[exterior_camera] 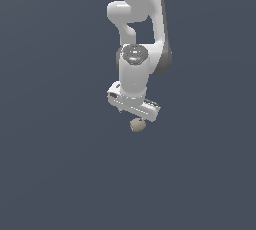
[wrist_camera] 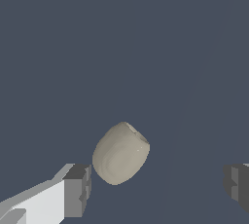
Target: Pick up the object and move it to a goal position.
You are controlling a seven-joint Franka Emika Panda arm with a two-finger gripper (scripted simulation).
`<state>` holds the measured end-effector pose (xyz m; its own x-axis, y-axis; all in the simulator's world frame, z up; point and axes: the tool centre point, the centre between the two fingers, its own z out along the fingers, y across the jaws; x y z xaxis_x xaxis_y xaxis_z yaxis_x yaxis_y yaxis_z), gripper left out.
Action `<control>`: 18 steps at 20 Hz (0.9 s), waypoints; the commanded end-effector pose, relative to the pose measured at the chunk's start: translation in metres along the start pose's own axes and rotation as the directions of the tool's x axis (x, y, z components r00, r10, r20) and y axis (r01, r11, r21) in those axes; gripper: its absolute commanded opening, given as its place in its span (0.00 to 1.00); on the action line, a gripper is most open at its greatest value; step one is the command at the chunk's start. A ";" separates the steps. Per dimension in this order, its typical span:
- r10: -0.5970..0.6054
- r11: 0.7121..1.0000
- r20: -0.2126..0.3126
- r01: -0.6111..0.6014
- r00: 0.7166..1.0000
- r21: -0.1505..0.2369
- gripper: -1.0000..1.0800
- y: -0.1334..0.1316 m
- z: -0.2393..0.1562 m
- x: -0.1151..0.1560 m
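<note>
Exterior view, left to right: plain dark slate ground across the exterior view's left, nothing on it. Near centre, the white Panda arm (exterior_camera: 135, 29) hangs down from the top edge, wrist pointing straight down. The gripper (exterior_camera: 134, 113) sits at its foot, white housing tilted a little. Directly under it and poking out at the lower edge: the object (exterior_camera: 137, 124), a small beige-tan lump, far narrower than the housing. Exterior view's right: bare ground again. No goal marker visible in either view.

Wrist view: one dark finger pad (wrist_camera: 78, 189) on a white finger, then the lump (wrist_camera: 120, 153), then the second pad (wrist_camera: 238, 185) at the frame edge. Fingers are spread wide; nothing is held. The lump looks rounded, barrel-like, with a flattish end face, matte. It sits between the fingers but off-centre, just beside the first pad and well apart from the second. Cannot tell whether the pads are level with it or above it.

Judgement: approach or pre-grasp stage; lift and carry not yet done.

Risks from here:
- Off-centre closing. The near finger would meet the lump first and shove or roll it before the far one arrives.
- Rounded flanks. If the pads close high on the curve, it may squirt out downward.
- Descending further with the near pad this close could clip the lump and knock it aside.
- Goal unseen, so placement cannot be judged.
</note>
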<state>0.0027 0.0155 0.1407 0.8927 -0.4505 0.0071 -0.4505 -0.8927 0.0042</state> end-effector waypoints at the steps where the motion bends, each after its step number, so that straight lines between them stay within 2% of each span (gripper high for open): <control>1: 0.066 0.998 0.002 -0.066 0.998 0.001 0.96 -0.003 0.005 -0.002; 9: 0.270 0.963 0.006 -0.270 0.963 0.003 0.96 -0.011 0.019 -0.010; 13: 0.368 0.930 0.008 -0.368 0.930 0.002 0.96 -0.014 0.027 -0.013; 18: 0.483 0.875 0.009 -0.483 0.875 0.001 0.96 -0.018 0.035 -0.018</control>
<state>-0.0042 0.0379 0.1077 0.5960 -0.8030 -0.0005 -0.8030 -0.5960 -0.0007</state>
